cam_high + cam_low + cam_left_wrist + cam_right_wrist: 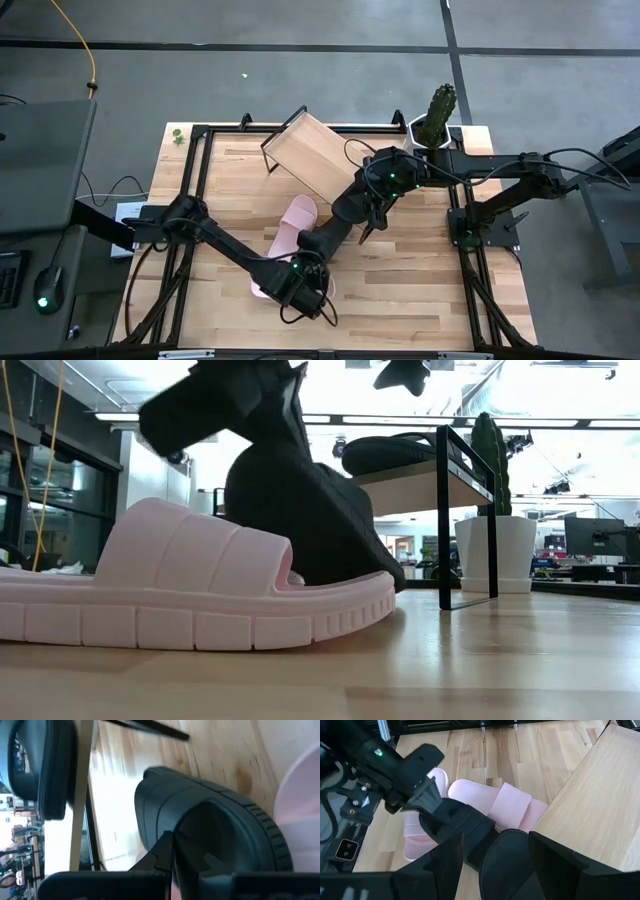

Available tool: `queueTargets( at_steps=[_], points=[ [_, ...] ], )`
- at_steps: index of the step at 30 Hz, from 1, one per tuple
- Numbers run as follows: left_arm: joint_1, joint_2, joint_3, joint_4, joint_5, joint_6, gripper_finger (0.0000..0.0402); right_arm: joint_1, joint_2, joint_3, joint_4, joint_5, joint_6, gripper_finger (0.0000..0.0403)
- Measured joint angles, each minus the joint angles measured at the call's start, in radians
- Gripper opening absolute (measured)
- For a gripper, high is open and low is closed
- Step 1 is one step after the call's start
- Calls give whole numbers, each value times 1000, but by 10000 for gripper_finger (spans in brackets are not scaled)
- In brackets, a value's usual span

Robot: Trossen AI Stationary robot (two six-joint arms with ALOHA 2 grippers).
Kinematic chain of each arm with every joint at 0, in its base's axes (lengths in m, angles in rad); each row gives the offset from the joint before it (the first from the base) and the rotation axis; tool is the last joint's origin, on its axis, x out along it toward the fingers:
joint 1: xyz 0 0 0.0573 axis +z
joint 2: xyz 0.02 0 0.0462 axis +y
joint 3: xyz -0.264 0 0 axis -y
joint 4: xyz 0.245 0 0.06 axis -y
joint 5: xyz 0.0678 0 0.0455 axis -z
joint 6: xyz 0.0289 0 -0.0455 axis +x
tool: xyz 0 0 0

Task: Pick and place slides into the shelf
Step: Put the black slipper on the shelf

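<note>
Light wooden table (pixel 400 290) of butcher-block planks, edged by a black metal frame (pixel 195 180). Resting directly on the planks: two light pink slides, one (pixel 297 222) near the middle, the other (pixel 262 288) close beside it toward the front edge and largely hidden; a slanted shelf (pixel 310 152) of light board on thin black legs at the back; a white pot (pixel 424 131) with a cactus (pixel 438 110) at the back right corner.

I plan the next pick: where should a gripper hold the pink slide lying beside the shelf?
By its wide strap, from above: the pink slide lies sole-down on the table, strap arched upward, so one finger can probably slip under it.
</note>
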Motion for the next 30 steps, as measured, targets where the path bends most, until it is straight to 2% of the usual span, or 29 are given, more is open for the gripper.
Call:
queueTargets(
  at_steps=[7, 22, 30],
  points=[
    [-29, -27, 11, -40, -14, -40, 0, 0, 0, 0, -3, 8, 0, 211],
    [-59, -28, 206, -197, -67, -47, 0, 0, 0, 0, -2, 24, 0, 211],
    [-60, -28, 253, -287, -70, -80, 0, 0, 0, 0, -10, 38, 0, 211]
  ],
)
